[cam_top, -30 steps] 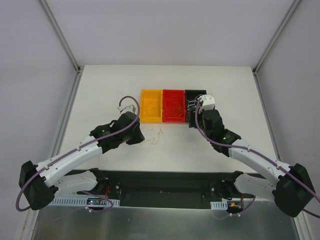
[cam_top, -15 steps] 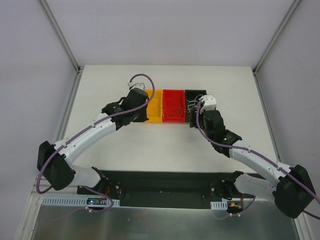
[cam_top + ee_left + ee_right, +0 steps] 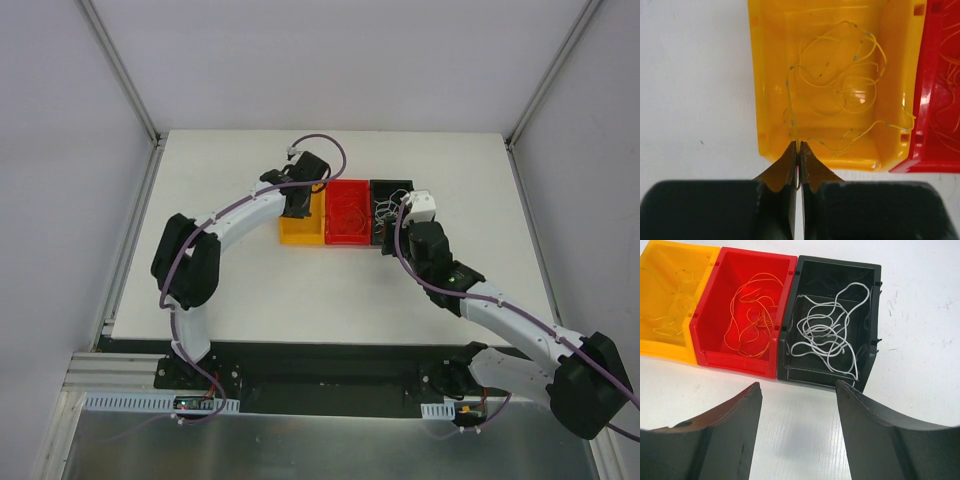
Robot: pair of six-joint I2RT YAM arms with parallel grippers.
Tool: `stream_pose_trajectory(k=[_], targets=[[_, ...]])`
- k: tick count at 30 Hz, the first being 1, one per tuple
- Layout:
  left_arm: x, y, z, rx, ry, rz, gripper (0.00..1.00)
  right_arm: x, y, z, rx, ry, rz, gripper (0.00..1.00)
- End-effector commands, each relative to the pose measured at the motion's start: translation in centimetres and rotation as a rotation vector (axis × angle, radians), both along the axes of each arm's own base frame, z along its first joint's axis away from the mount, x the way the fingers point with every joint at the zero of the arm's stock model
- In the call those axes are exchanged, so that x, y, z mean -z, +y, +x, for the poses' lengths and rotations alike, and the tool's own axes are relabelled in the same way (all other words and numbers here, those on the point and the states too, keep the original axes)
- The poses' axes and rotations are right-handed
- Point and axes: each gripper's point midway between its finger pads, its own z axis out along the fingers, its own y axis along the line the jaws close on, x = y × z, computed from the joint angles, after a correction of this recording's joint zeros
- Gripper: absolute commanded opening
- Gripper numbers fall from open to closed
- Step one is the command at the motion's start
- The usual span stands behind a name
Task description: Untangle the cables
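Note:
My left gripper (image 3: 798, 146) is shut on a strand of the thin yellow cable (image 3: 840, 85). The rest of that cable lies curled inside the yellow bin (image 3: 767, 75). In the top view this gripper (image 3: 298, 210) hangs over the yellow bin (image 3: 300, 235). My right gripper (image 3: 798, 385) is open and empty, just in front of the black bin (image 3: 820, 372). That bin holds the white cables (image 3: 825, 335). An orange cable (image 3: 752, 315) lies in the red bin (image 3: 735, 362).
The three bins stand side by side in the middle of the white table (image 3: 230, 290), with yellow on the left, then red (image 3: 347, 212), then black (image 3: 390, 188). The table's raised frame rails (image 3: 135, 230) run along both sides.
My left arm swung from the table in front of the bins to over the yellow bin, carrying the cable. The loose cable on the table is gone. The right arm barely moved.

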Motion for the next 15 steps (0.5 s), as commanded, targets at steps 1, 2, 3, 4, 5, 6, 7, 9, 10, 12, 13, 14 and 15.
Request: stream_pose_trajectory(k=[1, 2, 3, 4, 5, 6, 7, 9, 10, 12, 13, 14, 15], targets=[[-0.1, 0.2, 2.6, -0.003, -0.031, 0.07, 0.0, -1.6, -0.2, 0.5, 0.028, -0.049, 0.047, 0.63], [0.2, 0.0, 3.0, -0.003, -0.025, 0.066, 0.0, -1.6, -0.1, 0.5, 0.026, -0.05, 0.047, 0.63], [0.6, -0.2, 3.3, -0.001, -0.017, 0.062, 0.0, -1.7, -0.1, 0.6, 0.025, -0.051, 0.049, 0.63], [1.1, -0.4, 3.4, 0.001, -0.007, 0.061, 0.0, -1.6, -0.1, 0.6, 0.027, -0.048, 0.048, 0.63], [1.4, -0.5, 3.6, 0.0, -0.003, 0.06, 0.0, -1.5, -0.2, 0.7, 0.028, -0.048, 0.045, 0.63], [1.8, -0.6, 3.6, 0.002, 0.002, 0.06, 0.0, -1.5, -0.1, 0.7, 0.026, -0.045, 0.043, 0.63], [2.1, -0.5, 3.6, 0.002, 0.007, 0.066, 0.0, -1.5, -0.1, 0.7, 0.027, -0.046, 0.046, 0.63], [2.6, -0.4, 3.6, 0.003, 0.008, 0.076, 0.0, -1.3, -0.1, 0.8, 0.028, -0.041, 0.042, 0.63], [2.7, -0.3, 3.6, 0.004, 0.008, 0.08, 0.0, -1.3, 0.0, 0.8, 0.028, -0.039, 0.045, 0.63], [2.5, -0.1, 3.4, 0.01, 0.002, 0.087, 0.0, -1.1, 0.1, 0.9, 0.023, -0.032, 0.046, 0.63], [2.2, 0.1, 3.4, 0.012, -0.005, 0.088, 0.0, -1.1, 0.2, 0.9, 0.022, -0.029, 0.044, 0.63], [1.8, 0.0, 3.4, 0.016, -0.016, 0.082, 0.0, -1.1, 0.3, 0.9, 0.018, -0.027, 0.048, 0.63], [1.3, 0.1, 3.2, 0.023, -0.023, 0.076, 0.0, -1.0, 0.3, 0.9, 0.017, -0.025, 0.045, 0.63]])
